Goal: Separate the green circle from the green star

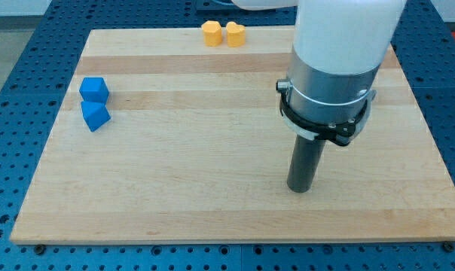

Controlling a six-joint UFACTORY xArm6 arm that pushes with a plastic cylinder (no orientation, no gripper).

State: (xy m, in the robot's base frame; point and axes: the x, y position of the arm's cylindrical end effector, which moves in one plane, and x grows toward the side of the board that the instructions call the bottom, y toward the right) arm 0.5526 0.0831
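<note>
No green circle or green star shows in the camera view; the arm's body covers the board's upper right, so anything there is hidden. My tip (300, 189) rests on the wooden board (182, 173) at the lower right of centre, with no block near it. The rod hangs from the arm's white and grey body (334, 68).
Two blue blocks lie at the view's left: a cube (93, 89) and a second blue block (95, 116) just below it. Two yellow blocks sit side by side at the top edge: a hexagon (211, 33) and a heart (235, 35). A blue perforated table surrounds the board.
</note>
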